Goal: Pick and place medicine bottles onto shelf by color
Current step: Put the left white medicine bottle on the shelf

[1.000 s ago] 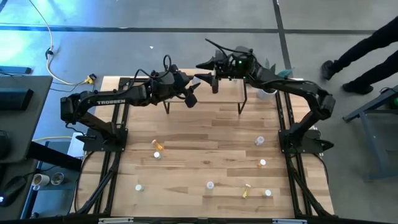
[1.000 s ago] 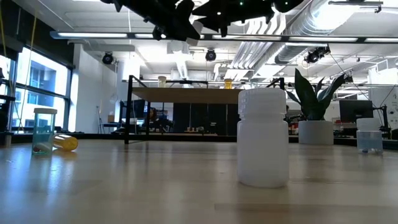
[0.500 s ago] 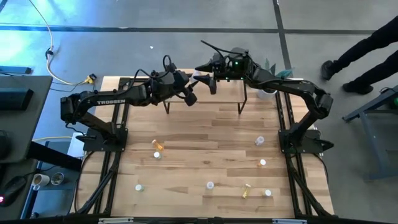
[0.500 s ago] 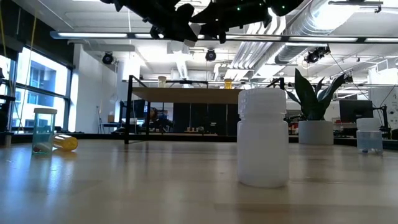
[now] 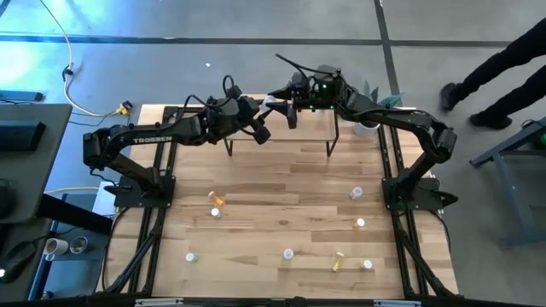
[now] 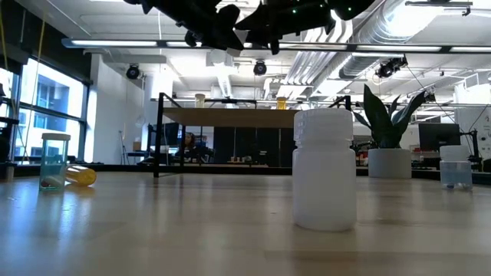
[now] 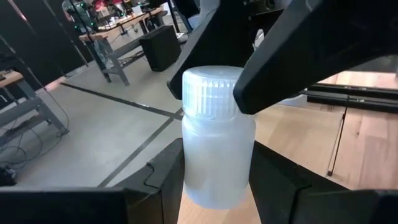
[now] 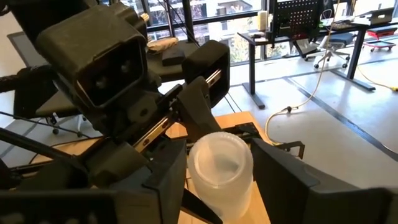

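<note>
Light-wood table (image 5: 281,183), one. One shelf (image 6: 230,116) on black legs at its far edge, two dark arms meeting above it. High view: eight loose medicine bottles (image 5: 288,253) on the table, two of them yellow and lying down. Grey concrete floor around the table, a person's legs (image 5: 495,77) at the far right. The low view shows two small bottles (image 6: 199,100) on the shelf and one potted plant (image 6: 387,126). Only the wrist views show the grip: left gripper (image 7: 216,177) clamped on the white bottle (image 7: 217,143) in mid-air, right gripper (image 8: 219,168) at its cap, can't tell if it's clamped.
</note>
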Tool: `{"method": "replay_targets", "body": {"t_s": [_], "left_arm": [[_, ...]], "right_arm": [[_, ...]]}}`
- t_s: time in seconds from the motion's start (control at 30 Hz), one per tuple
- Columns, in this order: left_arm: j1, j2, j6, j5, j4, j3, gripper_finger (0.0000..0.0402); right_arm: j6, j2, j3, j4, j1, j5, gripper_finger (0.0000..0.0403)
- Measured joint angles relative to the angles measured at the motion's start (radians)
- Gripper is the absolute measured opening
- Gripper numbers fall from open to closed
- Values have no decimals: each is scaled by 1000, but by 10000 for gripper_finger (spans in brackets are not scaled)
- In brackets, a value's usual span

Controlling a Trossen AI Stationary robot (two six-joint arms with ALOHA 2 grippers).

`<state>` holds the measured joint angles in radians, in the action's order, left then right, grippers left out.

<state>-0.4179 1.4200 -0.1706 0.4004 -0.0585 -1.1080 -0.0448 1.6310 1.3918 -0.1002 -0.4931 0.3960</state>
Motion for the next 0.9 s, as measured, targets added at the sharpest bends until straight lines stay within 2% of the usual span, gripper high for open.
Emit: {"method": "replay_targets", "body": {"t_s": [0.43,0.9], "left_arm": [[-1,0,90,-45,2,0,142],[-1,1,90,-50,18,0,142]], "right_arm": [[-1,-1,0,16,0,-3,137],[-3,-2,2,38,0,-3,133]]}}
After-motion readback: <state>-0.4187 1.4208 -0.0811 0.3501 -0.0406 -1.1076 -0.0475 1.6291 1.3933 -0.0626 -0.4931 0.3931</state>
